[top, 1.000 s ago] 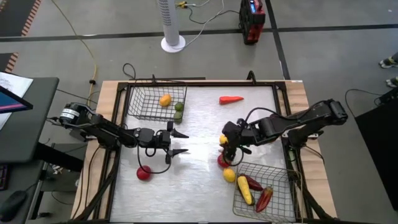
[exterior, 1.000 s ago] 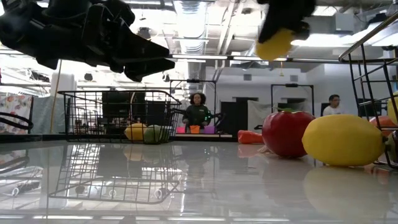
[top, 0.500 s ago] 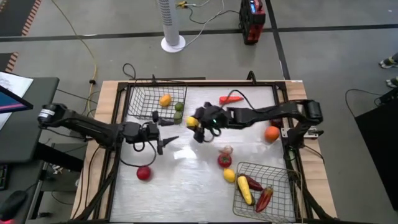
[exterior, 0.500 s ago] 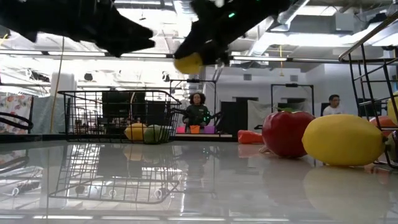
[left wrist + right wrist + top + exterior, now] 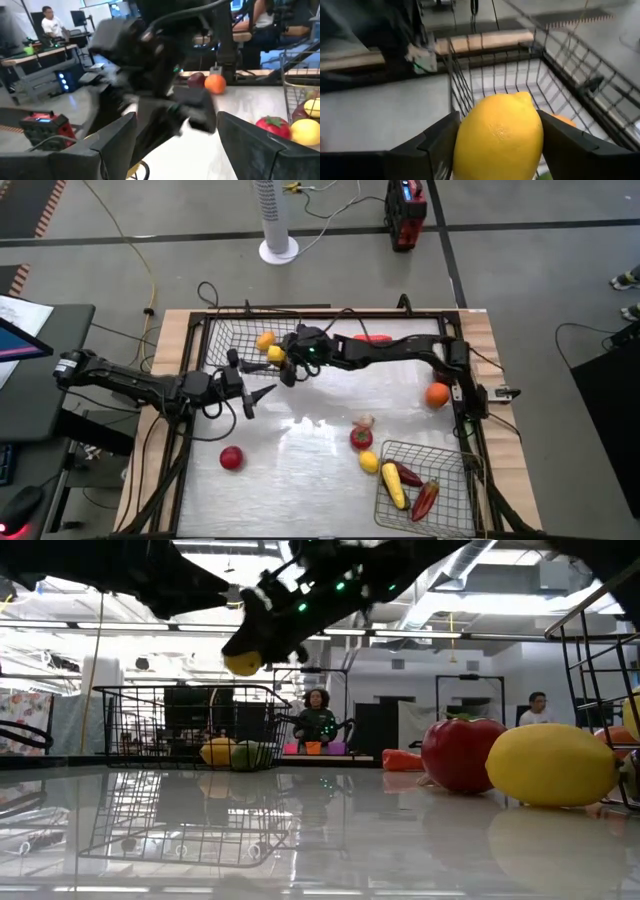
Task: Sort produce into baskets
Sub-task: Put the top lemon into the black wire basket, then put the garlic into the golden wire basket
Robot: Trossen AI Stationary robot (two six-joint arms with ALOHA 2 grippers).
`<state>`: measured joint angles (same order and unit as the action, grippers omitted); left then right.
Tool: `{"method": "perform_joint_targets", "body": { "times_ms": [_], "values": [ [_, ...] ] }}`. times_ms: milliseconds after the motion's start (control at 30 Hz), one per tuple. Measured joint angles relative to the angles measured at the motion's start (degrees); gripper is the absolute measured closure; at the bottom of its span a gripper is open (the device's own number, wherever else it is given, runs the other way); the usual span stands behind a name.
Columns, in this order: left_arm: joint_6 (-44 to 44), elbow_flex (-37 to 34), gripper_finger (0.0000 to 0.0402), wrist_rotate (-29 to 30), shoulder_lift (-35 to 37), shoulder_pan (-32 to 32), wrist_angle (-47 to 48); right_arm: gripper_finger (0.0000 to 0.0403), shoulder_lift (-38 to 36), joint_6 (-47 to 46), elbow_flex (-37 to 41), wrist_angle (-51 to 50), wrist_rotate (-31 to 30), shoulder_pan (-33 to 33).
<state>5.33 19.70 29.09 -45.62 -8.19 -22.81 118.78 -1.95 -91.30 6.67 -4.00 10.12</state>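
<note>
My right gripper [image 5: 281,357] reaches across the table to the far-left wire basket [image 5: 232,345] and is shut on a yellow lemon [image 5: 276,353], at the basket's right rim. The lemon also shows in the low view [image 5: 243,662], above the basket [image 5: 190,725]. An orange-yellow fruit [image 5: 265,340] lies in that basket. My left gripper [image 5: 250,380] is open and empty, just near of the basket. A red apple [image 5: 231,458], a tomato [image 5: 361,438], a garlic [image 5: 363,421], another lemon [image 5: 369,463], an orange [image 5: 437,394] and a long red piece [image 5: 372,338] lie on the table. My right gripper pinches the lemon by its two opposite sides [image 5: 465,142] between its two fingers [image 5: 437,145]. The fingers come from the table's right, slanting down. The lemon is lifted clear, above the basket's rim [image 5: 457,90].
The near-right wire basket [image 5: 440,455] holds long yellow, red and purple pieces. My right arm [image 5: 400,350] spans the far half of the table. In the low view, the tomato [image 5: 462,753] and lemon [image 5: 550,765] stand close at the right. People sit in the room behind.
My right gripper has carried the lemon from beside the tomato toward the table's far left, up to the far-left basket's rim, still shut on it. My left gripper has drawn back toward the left edge and a little toward the far edge, turning, and has stayed open.
</note>
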Motion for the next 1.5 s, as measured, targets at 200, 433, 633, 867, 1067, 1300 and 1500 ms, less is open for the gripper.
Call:
{"method": "perform_joint_targets", "body": {
  "times_ms": [200, 433, 633, 867, 1067, 1300, 1500],
  "values": [
    [0.4, 0.0, 0.0137, -0.2, -1.0, 0.0, 0.3, 0.0092, 3.4, 0.1, -5.3, -5.9, 1.3, 2.0],
    [0.1, 0.0, 0.0137, -0.2, -1.2, 0.0, 1.9, 0.0051, -3.0, 0.5, -7.9, -21.1, 1.0, 4.4],
    [-0.1, 0.0, 0.0137, -0.3, -1.2, 0.0, 2.4, 0.0057, -8.6, -0.3, -7.9, -42.3, -0.3, 9.6],
    [-0.1, 0.0, 0.0137, -0.7, -1.3, 0.0, 1.1, 0.0073, -8.4, -3.0, -7.8, -61.6, 1.1, 14.9],
    [0.9, 0.0, 0.0137, -0.8, -1.4, 0.2, 0.0, 0.0074, -4.3, -2.8, -8.0, -67.4, -0.3, 16.0],
    [0.6, 0.0, 0.0137, -1.8, -1.4, 1.3, 3.2, 0.0074, -3.8, -4.3, -7.8, -74.9, 1.8, 10.3],
    [-0.2, 0.0, 0.0137, -1.7, -1.4, 2.3, 4.7, 0.0074, -6.6, -7.5, -7.8, -76.2, 2.7, -0.1]
  ]
}}
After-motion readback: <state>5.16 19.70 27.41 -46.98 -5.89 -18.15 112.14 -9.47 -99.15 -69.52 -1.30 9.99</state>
